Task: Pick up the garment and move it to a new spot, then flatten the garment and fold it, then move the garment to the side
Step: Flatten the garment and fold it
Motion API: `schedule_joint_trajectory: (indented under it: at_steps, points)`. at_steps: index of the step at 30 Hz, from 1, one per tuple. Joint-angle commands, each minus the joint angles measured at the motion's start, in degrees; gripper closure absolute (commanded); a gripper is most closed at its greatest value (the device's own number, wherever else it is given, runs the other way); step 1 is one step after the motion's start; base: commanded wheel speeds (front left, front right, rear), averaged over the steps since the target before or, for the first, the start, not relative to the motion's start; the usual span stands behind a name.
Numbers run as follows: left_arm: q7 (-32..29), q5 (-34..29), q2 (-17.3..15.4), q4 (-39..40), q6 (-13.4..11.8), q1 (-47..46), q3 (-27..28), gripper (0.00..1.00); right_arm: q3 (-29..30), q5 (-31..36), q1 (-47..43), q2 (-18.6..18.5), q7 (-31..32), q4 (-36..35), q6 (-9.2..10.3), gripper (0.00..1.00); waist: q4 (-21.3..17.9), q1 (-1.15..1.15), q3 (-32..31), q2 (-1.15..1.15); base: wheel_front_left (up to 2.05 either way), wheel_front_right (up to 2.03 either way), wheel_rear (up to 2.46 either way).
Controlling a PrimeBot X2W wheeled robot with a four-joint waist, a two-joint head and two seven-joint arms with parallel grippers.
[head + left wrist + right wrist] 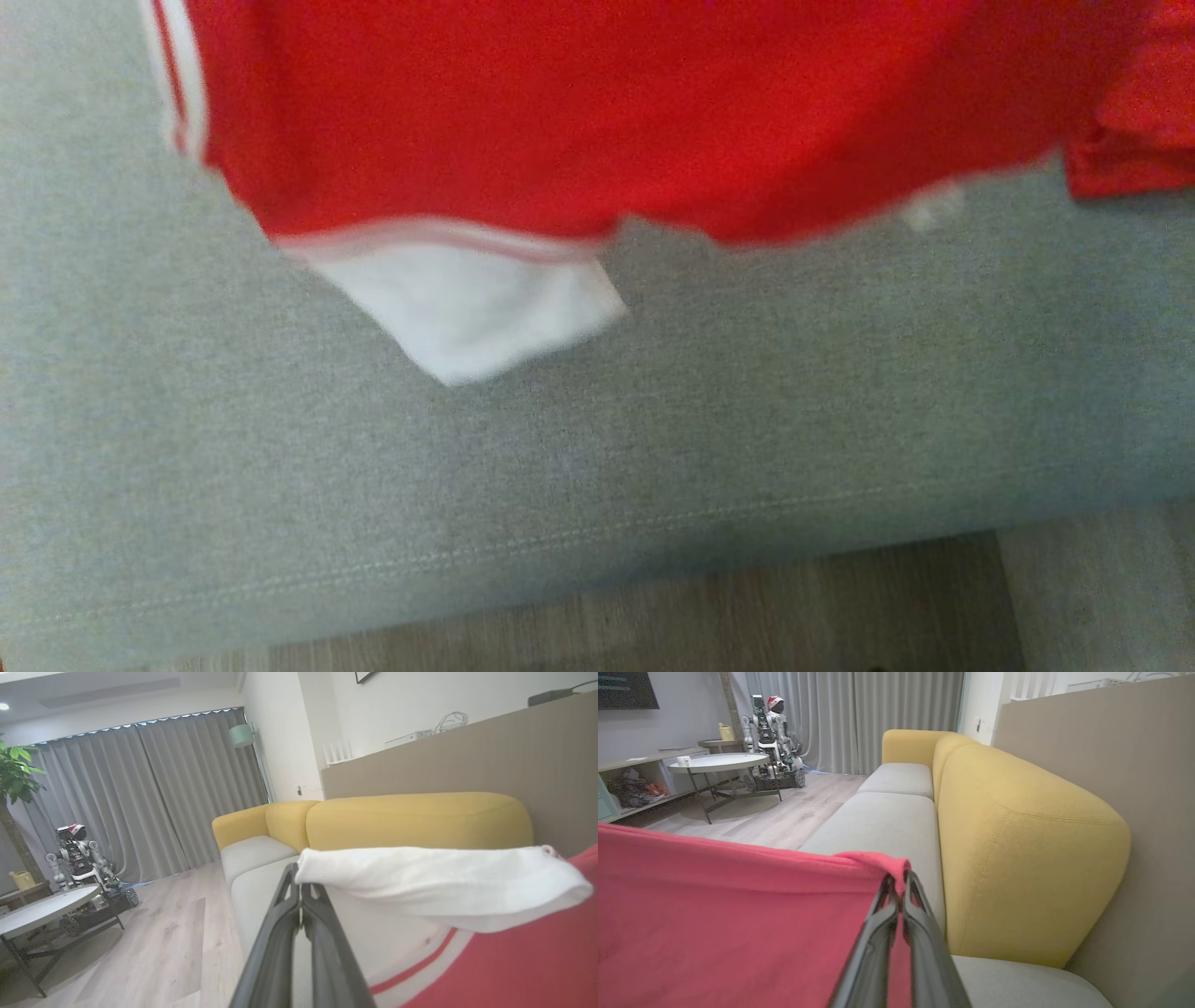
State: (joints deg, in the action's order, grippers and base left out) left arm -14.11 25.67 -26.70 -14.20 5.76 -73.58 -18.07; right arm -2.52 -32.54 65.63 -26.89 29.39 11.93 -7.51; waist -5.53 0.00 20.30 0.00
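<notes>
Grey sofa seat cushions (pixel 597 448) were seen beneath the work, with pale wood floor (pixel 747 607) at their near edge. Closest in, the left claw (pixel 299 883) was clenched on the garment (pixel 653 112) at the edge of its white sleeve (pixel 420 882). The right claw (pixel 899 890) was pinched shut on a red corner of the same cloth. The garment, red with white trim, was held spread between the two claws and lifted above the seat. One white sleeve hung toward the cushion, and whether it touched could not be told through the blur.

The pick-up was judged done and the carry to a new spot appeared to be under way. Laying down, flattening, folding and the move aside were all judged to be left.

Behind the seat, the yellow backrest (pixel 1017 849) was set against a tan partition. Farther off, a low open shelf (pixel 630 788) held dark and reddish bundles, too small to be identified. A yellow watering can (pixel 725 731) stood beyond it, its contents hidden. A second robot (pixel 773 723) was parked before grey curtains (pixel 878 714).
</notes>
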Motion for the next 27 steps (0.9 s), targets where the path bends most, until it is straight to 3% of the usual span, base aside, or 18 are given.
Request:
schedule_joint_trajectory:
  at_steps: [1, 6, 10, 14, 20, 27]
  points:
    - [1.2, -2.0, -2.3, -1.5, 0.3, -5.7, 0.5, 1.00, -1.1, 1.1, 3.8, 1.1, -1.5, 1.4, 0.02, 1.00, -0.1, 0.00, 2.8, 0.00, 0.00, 0.00, 0.00]
    - [15.1, -8.3, 0.3, -11.9, 0.6, -15.3, -3.3, 1.00, -3.1, 6.3, 12.1, 2.9, -10.3, 12.6, 0.02, 1.00, 0.5, 0.00, 6.0, 0.00, 0.00, 0.00, 0.00]
    - [26.7, -12.4, 2.2, -18.7, -3.0, -21.6, -3.4, 1.00, -2.7, 9.6, 17.3, 4.0, -18.8, 19.1, 0.02, 1.00, 1.2, 0.00, 7.7, 0.00, 0.00, 0.00, 0.00]
    - [29.0, -14.3, 3.9, -17.5, -3.0, -23.5, -3.5, 1.00, -3.8, 11.0, 19.3, 3.7, -25.1, 22.9, 0.02, 1.00, 2.4, 0.00, 10.1, 0.00, 0.00, 0.00, 0.00]
    - [29.1, -13.0, 4.5, -9.2, -1.0, -8.7, -2.1, 1.00, -7.1, 8.1, 15.0, 3.1, -29.0, 28.0, 0.02, 1.00, 3.8, 0.00, 11.4, 0.00, 0.00, 0.00, 0.00]
    - [29.1, -7.1, 5.8, -7.9, 0.7, 16.0, -2.3, 1.00, -12.7, 3.7, 2.2, 1.7, -28.7, 34.0, 0.02, 1.00, 5.3, 0.00, 8.2, 0.00, 0.00, 0.00, 0.00]
